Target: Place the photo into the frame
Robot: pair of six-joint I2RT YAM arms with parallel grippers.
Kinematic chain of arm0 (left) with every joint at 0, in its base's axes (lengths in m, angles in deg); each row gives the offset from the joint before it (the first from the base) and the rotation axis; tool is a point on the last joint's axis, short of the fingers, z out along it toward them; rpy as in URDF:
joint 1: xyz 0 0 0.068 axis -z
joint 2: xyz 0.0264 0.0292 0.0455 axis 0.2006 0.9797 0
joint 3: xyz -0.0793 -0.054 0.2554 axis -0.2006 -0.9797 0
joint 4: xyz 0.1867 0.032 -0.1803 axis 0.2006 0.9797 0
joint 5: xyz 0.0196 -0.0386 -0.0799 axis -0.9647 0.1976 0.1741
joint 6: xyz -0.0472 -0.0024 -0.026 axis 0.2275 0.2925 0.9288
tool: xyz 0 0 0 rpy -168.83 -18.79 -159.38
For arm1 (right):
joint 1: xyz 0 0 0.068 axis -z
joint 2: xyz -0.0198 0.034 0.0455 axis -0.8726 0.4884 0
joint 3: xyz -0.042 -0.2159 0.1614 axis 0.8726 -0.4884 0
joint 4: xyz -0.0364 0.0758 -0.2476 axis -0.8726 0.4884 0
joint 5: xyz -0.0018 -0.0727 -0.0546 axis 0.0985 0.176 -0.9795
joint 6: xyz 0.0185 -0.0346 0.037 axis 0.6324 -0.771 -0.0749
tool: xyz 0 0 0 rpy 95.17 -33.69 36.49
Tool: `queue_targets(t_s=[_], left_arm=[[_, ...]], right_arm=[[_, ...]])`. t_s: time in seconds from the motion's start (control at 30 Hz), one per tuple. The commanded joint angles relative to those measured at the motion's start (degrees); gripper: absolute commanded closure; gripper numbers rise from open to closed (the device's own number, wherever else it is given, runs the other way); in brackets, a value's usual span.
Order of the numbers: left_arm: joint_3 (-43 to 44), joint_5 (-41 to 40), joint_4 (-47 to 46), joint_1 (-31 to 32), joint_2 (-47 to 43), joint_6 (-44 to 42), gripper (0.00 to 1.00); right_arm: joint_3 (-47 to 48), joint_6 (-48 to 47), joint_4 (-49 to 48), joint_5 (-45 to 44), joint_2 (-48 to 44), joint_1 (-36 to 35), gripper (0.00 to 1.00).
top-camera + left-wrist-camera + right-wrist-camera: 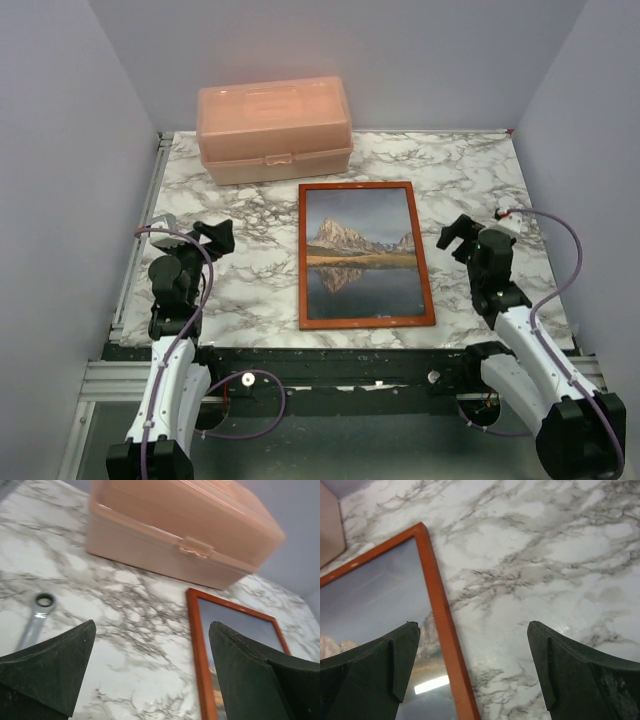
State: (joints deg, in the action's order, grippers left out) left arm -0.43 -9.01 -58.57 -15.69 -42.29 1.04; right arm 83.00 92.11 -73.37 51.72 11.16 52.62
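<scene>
**Photo seated in frame; both end effectors open and empty**

Position: the frame (302, 255) lies flat, front up, on the marble table (240, 270), about midway between the two arms, long side running away from the bases. The photo (360, 260) fills its opening, mountain and lake facing up, with the reddish rails closing it in on all four sides. Judged from this, the insertion looks complete.

End effectors: the left end effector (152, 627) has its jaws spread wide with nothing between them. It is above bare table to the left of the frame. The right end effector (473, 625) is equally wide and empty, near the frame's right rail by the far corner, not touching it.

Handling (judgement):
- Frame is probably light and stiff, with thin rails. Lying flat, it offers little to pinch, so the best hold is across one long rail, near mid-length to avoid twisting.
- A bright glint on the picture in the right wrist view suggests a glossy or glazed surface, so treat it as slippery and scratch-prone.
- Photo is thin, likely bends and creases easily. Handle it only by an edge, never the face.

Count: one frame, one photo, two end effectors, one peach box (275, 125) at the far edge, one wrench (40, 611) at the left.
</scene>
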Motion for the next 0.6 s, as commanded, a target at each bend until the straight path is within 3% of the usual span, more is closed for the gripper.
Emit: queue_targets(t_s=[0.0,0.17,0.27,0.43,0.5,0.57], left_arm=[[-1.1,-19.7,-0.6,0.2,3.6,-7.7,0.01],[-2.5,-32.8,-11.3,6.3,14.8,-16.7,0.01],[-3.9,-35.6,-24.4,9.3,22.8,-23.0,0.01],[-3.9,-31.5,-42.6,9.8,33.2,-29.6,0.02],[-2.8,-31.0,-45.1,9.5,37.7,-30.9,0.02],[-0.7,-27.6,-39.5,9.8,37.5,-30.7,0.02]], right_arm=[[-16.0,-3.8,-27.2,-7.2,-6.2,0.3,0.05],[-31.6,-14.6,-59.4,-5.9,-4.4,0.3,0.00],[-30.7,-17.2,-63.1,-8.0,4.1,0.3,0.00],[-28.2,-18.5,-70.8,-6.2,17.4,0.3,0.00],[-24.8,-18.4,-75.4,-6.1,23.7,0.3,0.00],[-22.5,-18.0,-80.0,-5.7,30.1,0.5,0.00]])
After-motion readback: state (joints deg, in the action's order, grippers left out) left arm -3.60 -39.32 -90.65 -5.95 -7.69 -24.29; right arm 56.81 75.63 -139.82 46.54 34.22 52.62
